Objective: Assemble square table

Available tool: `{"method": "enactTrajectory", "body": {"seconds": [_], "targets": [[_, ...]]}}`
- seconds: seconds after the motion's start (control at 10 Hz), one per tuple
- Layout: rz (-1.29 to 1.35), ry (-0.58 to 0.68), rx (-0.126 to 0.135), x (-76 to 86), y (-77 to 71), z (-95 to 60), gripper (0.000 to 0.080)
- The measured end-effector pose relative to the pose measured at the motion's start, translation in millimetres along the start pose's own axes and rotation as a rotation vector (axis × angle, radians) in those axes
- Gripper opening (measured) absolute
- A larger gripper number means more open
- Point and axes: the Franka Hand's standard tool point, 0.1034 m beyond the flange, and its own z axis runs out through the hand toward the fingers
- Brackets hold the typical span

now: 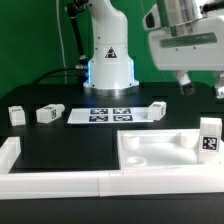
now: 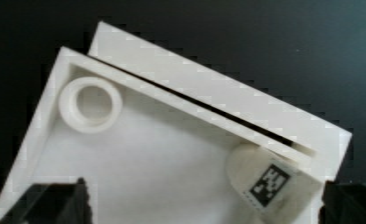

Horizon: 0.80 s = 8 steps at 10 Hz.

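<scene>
1. Tabletop [image 1: 160, 152] [image 2: 153, 150]: white plastic square tray with a raised rim. It lies flat, open side up, on the black table [image 1: 60, 140], at the near side towards the exterior view's right.
2. Round socket [image 2: 91, 104]: a white ring moulded into the tray floor near one corner, seen in the wrist view.
3. Upright leg [image 1: 210, 136] [image 2: 262, 181]: small white block with a black-and-white tag. It stands at the tray's corner on the exterior view's right. The wrist view puts it inside the rim line; I can't tell whether it is seated.
4. Lying leg [image 1: 158, 108]: white tagged block on its side, behind the tray and apart from it, just beside the marker board's end.
5. Middle-left leg [image 1: 50, 115]: white tagged block on its side, off the marker board's other end.
6. Far-left leg [image 1: 15, 115]: white tagged block, well apart from the tray, near the exterior view's left edge.
7. Gripper [image 1: 203, 88] [image 2: 201, 206]: two-finger, hanging above the tray's far right part and touching nothing. Dark fingers [image 2: 48, 204] sit wide apart in the wrist view, so it is spread and empty.
8. Marker board [image 1: 100, 115]: thin flat white sheet printed with black tags, lying in front of the white robot base [image 1: 110, 55].
9. Border bars [image 1: 90, 181]: long white bars along the near edge and up the exterior view's left side. The tray sits close behind the near bar.
</scene>
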Motion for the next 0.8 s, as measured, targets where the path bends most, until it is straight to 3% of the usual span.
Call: {"method": "enactTrajectory", "body": {"seconds": [0.1,0.3,0.8], "targets": [[-0.107,-0.022,-0.020,-1.8,23.6,0.9,0.0649],[-0.249,-0.040,-0.056,-11.5,52.6,6.6,0.0649],[-0.306,-0.051,-0.085,-14.3,59.6,11.8,0.0649]]}}
